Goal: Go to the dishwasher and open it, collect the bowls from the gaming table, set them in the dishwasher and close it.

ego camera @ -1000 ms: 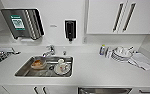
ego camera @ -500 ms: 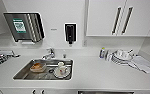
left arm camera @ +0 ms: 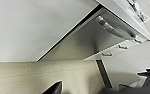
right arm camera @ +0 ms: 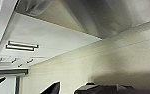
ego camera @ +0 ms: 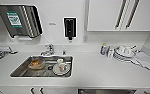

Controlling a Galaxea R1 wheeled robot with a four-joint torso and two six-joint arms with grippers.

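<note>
Brushed-steel dishwasher (left arm camera: 91, 41) | door shut | bar handle (left arm camera: 113, 26) along top | pincer state: cannot tell

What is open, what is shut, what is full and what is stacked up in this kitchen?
dishwasher: door shut, bar handle along its top.
upper cabinet doors: shut.
sink: holds dishes, no water seen running.
tap: appears to be off.
orange bowl: lying in the sink.
white plates: stacked on the counter.
cloth: lying crumpled on the counter.
</note>
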